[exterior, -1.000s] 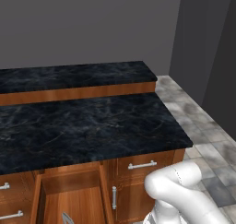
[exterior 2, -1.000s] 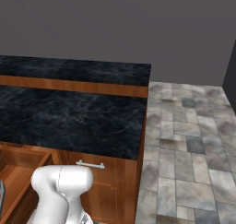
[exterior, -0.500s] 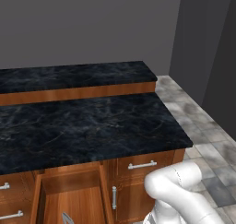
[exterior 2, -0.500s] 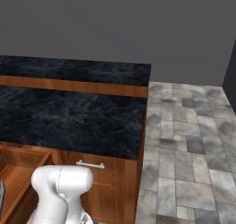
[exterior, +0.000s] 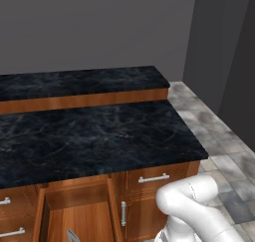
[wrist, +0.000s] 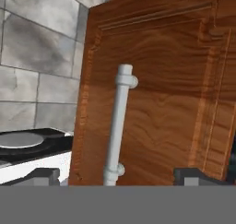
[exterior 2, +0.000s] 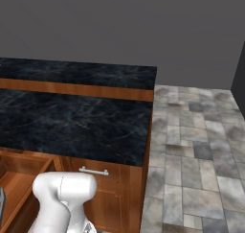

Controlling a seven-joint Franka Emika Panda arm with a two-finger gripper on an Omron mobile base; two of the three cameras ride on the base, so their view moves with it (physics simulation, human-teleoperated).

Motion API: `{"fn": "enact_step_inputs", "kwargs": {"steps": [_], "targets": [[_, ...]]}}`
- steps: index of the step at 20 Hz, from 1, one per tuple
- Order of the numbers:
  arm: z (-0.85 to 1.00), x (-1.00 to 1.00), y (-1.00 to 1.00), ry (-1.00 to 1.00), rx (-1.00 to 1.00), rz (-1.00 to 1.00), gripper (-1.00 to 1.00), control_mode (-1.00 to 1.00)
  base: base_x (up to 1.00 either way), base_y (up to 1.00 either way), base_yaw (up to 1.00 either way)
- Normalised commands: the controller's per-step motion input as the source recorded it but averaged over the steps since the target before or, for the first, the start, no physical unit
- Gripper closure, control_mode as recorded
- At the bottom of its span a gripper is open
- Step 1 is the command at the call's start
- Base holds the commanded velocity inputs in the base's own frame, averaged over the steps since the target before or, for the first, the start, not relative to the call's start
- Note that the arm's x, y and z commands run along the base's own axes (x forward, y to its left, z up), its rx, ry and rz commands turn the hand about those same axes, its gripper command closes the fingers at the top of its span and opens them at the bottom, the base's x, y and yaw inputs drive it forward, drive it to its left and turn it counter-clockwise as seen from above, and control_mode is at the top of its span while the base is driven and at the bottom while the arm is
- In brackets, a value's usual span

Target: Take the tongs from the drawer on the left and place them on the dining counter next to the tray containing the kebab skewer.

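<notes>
The drawer point(exterior: 74, 216) is seen pulled open below the near edge of the dining counter point(exterior: 89, 136), at the lower left of the left base view. Its plain wood interior is exposed. A small grey-silver end of the tongs point(exterior: 72, 235) is visible inside the drawer, at the bottom edge of that view; the rest is cut off. In the right base view, the open drawer point(exterior 2: 16, 184) is located at the lower left, beside the white arm.

In the hand view, the gripper point(wrist: 117, 174) is seen with its 2 fingertips point(wrist: 44, 174) spread wide apart. Nothing is held between them. The silver bar handle point(wrist: 119, 126) of a reddish-brown wooden front panel point(wrist: 161, 94) lies between the fingertips, untouched. Grey floor tiles point(wrist: 37, 57) are visible beside the panel.
</notes>
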Motion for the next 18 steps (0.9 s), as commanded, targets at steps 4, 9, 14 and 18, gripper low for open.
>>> {"fn": "enact_step_inputs", "kwargs": {"steps": [4,9,14,18], "targets": [[0.49,0.00,-0.94,0.34,0.00,0.00,-1.00,-1.00,0.00,0.00,0.00],[0.57,0.01,-0.98,0.35,0.04,0.00,-1.00,-1.00,0.00,0.00,0.00],[0.54,0.14,-0.78,0.33,0.12,-0.03,-1.00,-1.00,0.00,0.00,0.00],[0.14,0.41,-0.37,0.22,0.08,0.01,-1.00,-1.00,0.00,0.00,0.00]]}}
